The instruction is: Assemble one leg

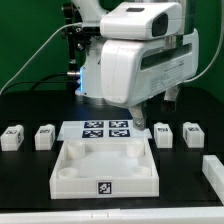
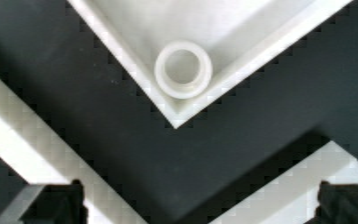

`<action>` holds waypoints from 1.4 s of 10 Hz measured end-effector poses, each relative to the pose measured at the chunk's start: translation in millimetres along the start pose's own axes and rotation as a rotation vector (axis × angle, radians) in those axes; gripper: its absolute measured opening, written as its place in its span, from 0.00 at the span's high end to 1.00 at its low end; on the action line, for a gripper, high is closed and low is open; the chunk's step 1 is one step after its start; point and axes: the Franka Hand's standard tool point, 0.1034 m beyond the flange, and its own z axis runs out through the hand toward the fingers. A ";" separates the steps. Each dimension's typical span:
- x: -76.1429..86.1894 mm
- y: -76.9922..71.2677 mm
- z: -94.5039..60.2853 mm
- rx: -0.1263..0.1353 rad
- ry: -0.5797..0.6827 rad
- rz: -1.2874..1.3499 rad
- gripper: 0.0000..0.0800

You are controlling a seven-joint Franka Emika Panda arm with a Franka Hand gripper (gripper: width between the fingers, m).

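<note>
legs are sitting in one loose row across the table (image 1: 30, 190), two toward each side edge, tags facing up. closest to the table's edge on the exterior view's left, the first leg (image 1: 10, 137) is resting on its own, with the second leg (image 1: 45, 135) near it on the inward side. at the middle of the table the marker board (image 1: 105, 129) is lying flat, and the tray-like part (image 1: 62, 172) is sitting just in front of it, toward the near edge.

the gripper (image 1: 141, 118) is hanging over the near corner of the tray-like part, on the exterior view's right. the wrist view is looking down on that corner and its round socket (image 2: 183, 68). the jaws are standing apart and holding nothing, with the fingertips (image 2: 51, 205) showing at either side of the wrist view.

the third leg (image 1: 163, 133) is sitting near the gripper, on the side of the table's edge at the exterior view's right, and the fourth leg (image 1: 192, 132) is lying beyond it. no leg is appearing in the wrist view, so none is lying under the jaws. judging from this, the third leg is the nearest pick — but the coming move is turning on a short shift inward and down, not toward that leg. its long axis is too small to tell here.
</note>
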 end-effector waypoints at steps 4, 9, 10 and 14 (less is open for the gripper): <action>-0.1 0.1 0.0 0.000 0.000 -0.006 0.19; -66.5 -10.7 20.1 -0.029 0.015 -0.512 0.19; -74.1 -10.4 21.2 -0.050 0.023 -0.605 0.19; -76.0 -10.4 22.9 -0.047 0.018 -0.685 0.19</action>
